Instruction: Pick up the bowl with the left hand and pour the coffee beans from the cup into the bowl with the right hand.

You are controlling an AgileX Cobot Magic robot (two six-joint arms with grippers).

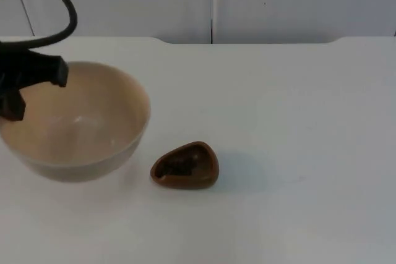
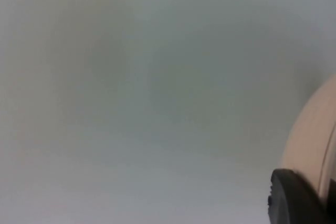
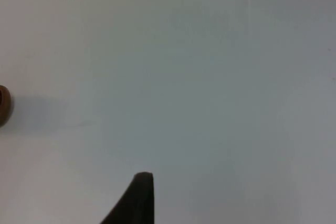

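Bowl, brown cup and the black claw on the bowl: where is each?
bowl (image 1: 80, 122), top view, inner wall.
cup (image 1: 185, 166), top view, dark contents inside.
left gripper (image 1: 28, 85), top view, at the bowl's rim.

The left arm reaches in from the far left of the top view, its left end effector (image 1: 18, 91) clamped on the rim of the bowl (image 1: 80, 125), one black fingertip against the bowl's outer wall in the left wrist view. The right end effector (image 3: 137, 203) hangs above the surface (image 3: 210, 103).
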